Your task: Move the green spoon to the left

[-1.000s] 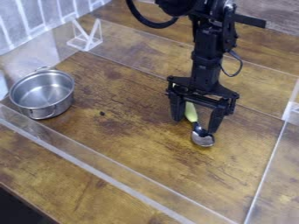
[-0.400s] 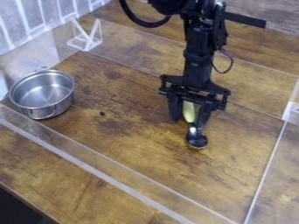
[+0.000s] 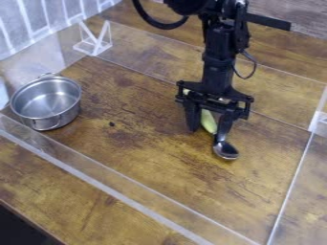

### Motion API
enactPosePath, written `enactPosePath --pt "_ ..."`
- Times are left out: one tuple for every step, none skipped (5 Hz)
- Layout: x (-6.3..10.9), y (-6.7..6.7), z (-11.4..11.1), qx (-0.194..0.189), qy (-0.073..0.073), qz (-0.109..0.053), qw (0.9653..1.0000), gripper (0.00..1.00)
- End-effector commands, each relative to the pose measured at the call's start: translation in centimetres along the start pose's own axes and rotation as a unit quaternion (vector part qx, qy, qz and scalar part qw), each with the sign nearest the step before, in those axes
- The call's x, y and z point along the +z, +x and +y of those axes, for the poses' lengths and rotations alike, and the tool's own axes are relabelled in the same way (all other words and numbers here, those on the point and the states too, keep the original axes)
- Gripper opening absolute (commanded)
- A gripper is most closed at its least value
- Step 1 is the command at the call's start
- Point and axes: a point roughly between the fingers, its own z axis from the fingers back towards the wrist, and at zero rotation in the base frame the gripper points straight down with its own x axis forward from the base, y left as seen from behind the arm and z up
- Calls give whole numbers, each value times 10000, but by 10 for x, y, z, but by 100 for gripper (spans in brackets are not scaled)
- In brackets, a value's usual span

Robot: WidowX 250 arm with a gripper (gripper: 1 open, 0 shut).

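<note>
"What just changed?"

"My claw (image 3: 209,121) was already around the spoon. Now its fingers look clamped on the fat handle of the green spoon (image 3: 208,122). The shiny round end pokes out in front, and it has swung a bit to the right in the picture."

"Is that good?"

"I think so. If my grip is good, I can start taking it left. I can't tell if the spoon is up off the wood or still touching it."

"Which way is left?"

"I think it's toward the big steel bowl (image 3: 46,101). That bowl is well apart from the spoon, with a wide stretch of brown surface (image 3: 134,139) between them."

"Anything to bump?"

"The bowl, if I go too far. Its rim sits near the far left side of the picture. The white stand (image 3: 94,40) is up at the back, so I should stay in front of it. The front edge of the wood slants across the bottom left corner, and I don't want to drop the spoon over that. A short slide should fit well."
</note>
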Motion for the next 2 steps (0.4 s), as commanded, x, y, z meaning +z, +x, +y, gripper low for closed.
enactPosePath --pt "23 9 3 -3 -116 -265 9996 100" --pt "24 8 3 -40 -153 -226 9996 100"
